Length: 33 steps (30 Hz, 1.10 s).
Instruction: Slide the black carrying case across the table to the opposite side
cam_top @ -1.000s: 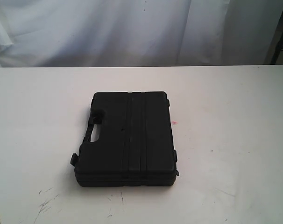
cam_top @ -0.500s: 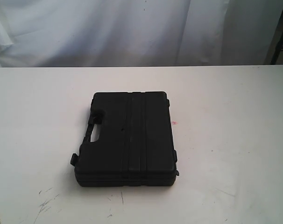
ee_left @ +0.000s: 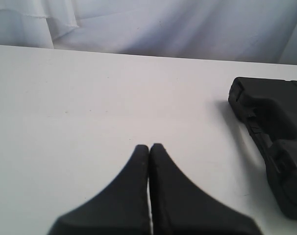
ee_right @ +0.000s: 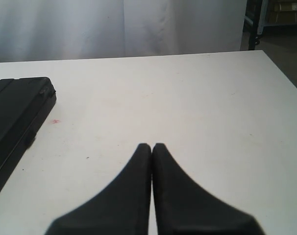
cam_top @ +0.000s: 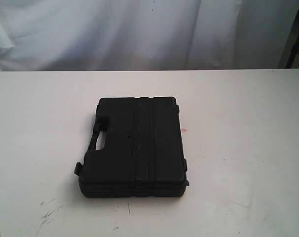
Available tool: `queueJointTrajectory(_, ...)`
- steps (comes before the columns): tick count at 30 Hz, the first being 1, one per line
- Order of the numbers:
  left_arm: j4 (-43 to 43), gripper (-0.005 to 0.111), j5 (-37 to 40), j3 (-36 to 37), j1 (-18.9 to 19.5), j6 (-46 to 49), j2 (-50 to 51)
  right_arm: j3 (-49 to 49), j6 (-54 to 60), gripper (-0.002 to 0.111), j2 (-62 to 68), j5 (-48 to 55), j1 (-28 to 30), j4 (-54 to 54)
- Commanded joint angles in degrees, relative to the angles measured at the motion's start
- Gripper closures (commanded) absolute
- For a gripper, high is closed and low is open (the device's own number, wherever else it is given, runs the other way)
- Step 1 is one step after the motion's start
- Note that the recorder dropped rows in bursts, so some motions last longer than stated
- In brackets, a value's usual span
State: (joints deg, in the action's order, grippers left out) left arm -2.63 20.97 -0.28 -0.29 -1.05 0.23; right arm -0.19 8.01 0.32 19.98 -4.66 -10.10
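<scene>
**Mia:** Where is the case [cam_top: 134, 148] sitting?

**Ben:** It is lying flat on the table [cam_top: 238, 98], lid up, with bare white top showing all round the case. A tiny red spot [cam_top: 184, 130] is sitting just beside the case.

**Mia:** What are the pincers doing?

**Ben:** The left gripper [ee_left: 149, 147] is pressing its two fingers together and pinching nothing. The right gripper [ee_right: 152, 146] is doing the same. Both are hanging over bare table, apart from the case. The left one is on the case's handle [cam_top: 99, 136] side and the right one is on its red-spot side.

**Mia:** What could be going wrong soon?

**Ben:** I am thinking a push near one corner is going to spin the case, not slide it straight. A thin closed tip could be slipping into the handle hole. It could also be catching on the little latch [cam_top: 78, 168] sticking out of the case.

**Mia:** Is there room for sliding?

**Ben:** Lots. Wide table is stretching away from the case on both sides. The far edge is lying well beyond the case, by the white cloth [cam_top: 139, 29]. Some scratch marks [cam_top: 48, 212] are showing on the case's near side, and that edge is not showing at all. Pushing too long could be sending the case off an edge.
</scene>
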Motion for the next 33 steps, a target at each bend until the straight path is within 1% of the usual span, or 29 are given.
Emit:
queueJointTrajectory(1, 0.03, 0.107, -0.66, 0.28, -0.25, -0.10, -0.23, 0.19, -0.12, 0.108, -0.32, 0.12, 0.27, 0.76)
queueJointTrajectory(3, 0.40, 0.107, -0.79, 0.28, -0.25, -0.10, -0.23, 0.19, -0.12, 0.108, -0.32, -0.02, 0.27, 0.76)
queueJointTrajectory(6, -0.29, 0.107, -4.40, 0.28, -0.25, -0.10, -0.23, 0.19, -0.12, 0.108, -0.32, -0.02, 0.27, 0.76)
queueJointTrajectory(9, -0.47, 0.107, -10.85, 0.28, -0.25, -0.37, -0.23, 0.19, -0.12, 0.108, -0.32, -0.01, 0.27, 0.65)
queueJointTrajectory(14, -0.47, 0.107, -24.52, 0.28, -0.25, -0.37, -0.23, 0.19, -0.12, 0.108, -0.32, -0.01, 0.27, 0.65)
queueJointTrajectory(17, -0.47, 0.107, -29.48, 0.28, -0.25, -0.37, -0.23, 0.19, -0.12, 0.108, -0.32, -0.01, 0.27, 0.65)
queueJointTrajectory(20, -0.47, 0.107, -31.46, 0.28, -0.25, -0.37, -0.23, 0.19, -0.12, 0.108, -0.32, -0.01, 0.27, 0.65)
queueJointTrajectory(25, 0.22, 0.107, -31.92, 0.28, -0.25, -0.17, -0.23, 0.19, -0.12, 0.108, -0.32, -0.01, 0.27, 0.65)
queueJointTrajectory(28, -1.55, 0.107, -33.18, 0.28, -0.25, -1.93, -0.23, 0.19, -0.12, 0.108, -0.32, -0.01, 0.27, 0.65)
queueJointTrajectory(31, -6.47, 0.107, -30.19, -1.11, -0.25, -1.93, -0.23, 0.19, -0.12, 0.108, -0.32, -0.01, 0.27, 0.65)
queueJointTrajectory(33, -6.41, 0.107, -26.47, -4.44, -0.25, -1.81, -0.23, 0.19, -0.12, 0.108, -0.32, -0.01, 0.27, 0.65)
